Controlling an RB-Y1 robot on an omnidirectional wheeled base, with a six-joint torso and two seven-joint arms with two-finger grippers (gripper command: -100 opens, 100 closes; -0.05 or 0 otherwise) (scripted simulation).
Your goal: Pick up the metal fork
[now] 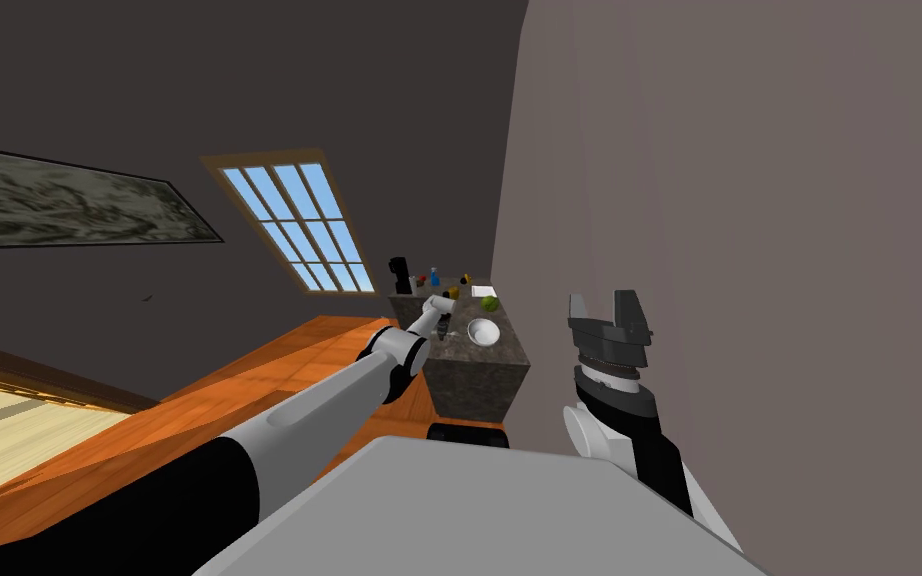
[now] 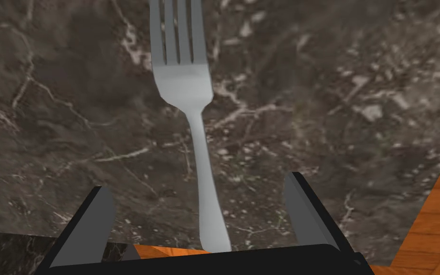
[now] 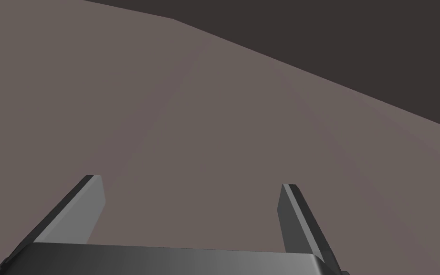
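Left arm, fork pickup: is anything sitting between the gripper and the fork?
Nothing visible does. The left gripper is open, and the fork lies on bare dark marble countertop with its handle between the fingers. The white bowl sits off to one side.

Can't see the tine tips of the fork, cut off by the picture's edge, nor its handle end, hidden behind the left hand. Can't identify the small things at the far end of the desk.
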